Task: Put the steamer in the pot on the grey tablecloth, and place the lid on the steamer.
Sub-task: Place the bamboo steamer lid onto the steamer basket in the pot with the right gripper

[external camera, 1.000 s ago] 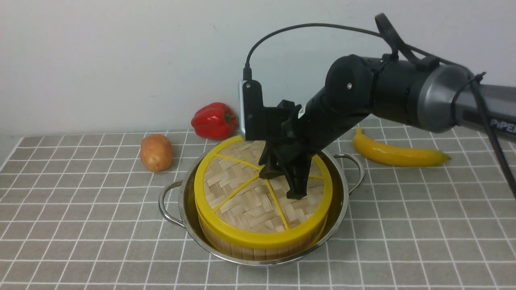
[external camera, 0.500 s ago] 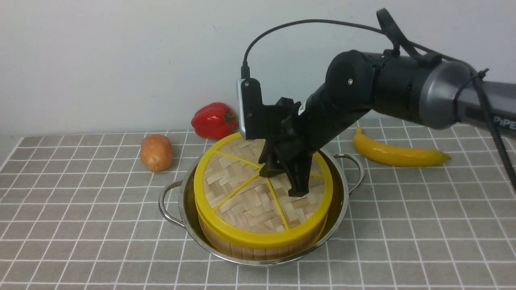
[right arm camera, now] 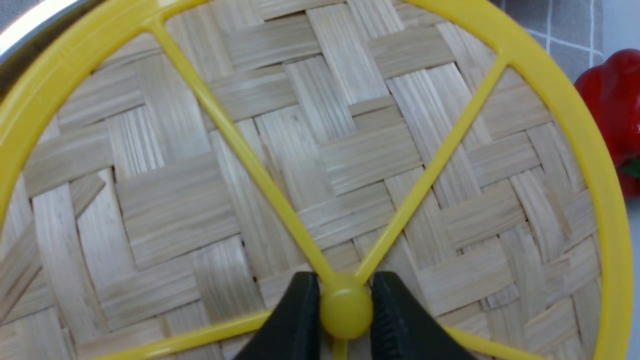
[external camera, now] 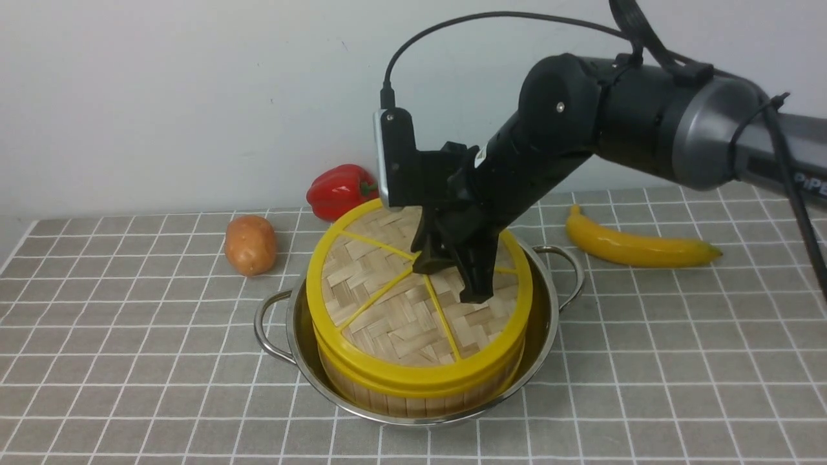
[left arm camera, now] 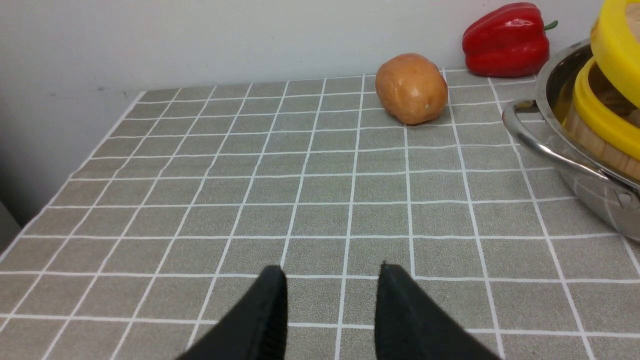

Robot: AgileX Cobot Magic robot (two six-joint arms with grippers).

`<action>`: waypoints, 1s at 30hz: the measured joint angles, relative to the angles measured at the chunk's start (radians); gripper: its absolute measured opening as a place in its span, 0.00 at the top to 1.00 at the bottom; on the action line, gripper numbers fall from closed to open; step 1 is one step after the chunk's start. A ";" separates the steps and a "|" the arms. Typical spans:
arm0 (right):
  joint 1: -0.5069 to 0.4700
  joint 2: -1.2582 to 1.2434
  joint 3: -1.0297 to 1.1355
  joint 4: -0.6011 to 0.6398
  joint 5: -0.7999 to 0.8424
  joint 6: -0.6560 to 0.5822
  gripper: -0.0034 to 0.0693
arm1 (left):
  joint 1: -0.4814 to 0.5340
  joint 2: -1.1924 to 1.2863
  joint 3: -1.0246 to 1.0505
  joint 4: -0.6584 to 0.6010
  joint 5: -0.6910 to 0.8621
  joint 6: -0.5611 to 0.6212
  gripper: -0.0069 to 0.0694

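Pinching lid [external camera: 400,310] knob, right claw [right arm camera: 345,312]; rim tilted over steamer [external camera: 413,394].

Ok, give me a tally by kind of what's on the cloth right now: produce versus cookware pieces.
Produce: 3 (shiny red bell pepper, brown potato, yellow banana)
Cookware: 3 (shiny steel pot, bamboo steamer basket, flat woven bamboo lid)
Total: 6
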 joint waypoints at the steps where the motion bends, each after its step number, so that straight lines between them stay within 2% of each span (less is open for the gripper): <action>1: 0.000 0.001 0.000 0.000 0.000 0.000 0.75 | 0.000 0.000 0.000 0.000 0.000 0.001 0.59; 30: 0.000 0.049 -0.002 0.003 -0.038 -0.012 0.75 | 0.000 0.000 0.000 0.000 0.000 0.002 0.59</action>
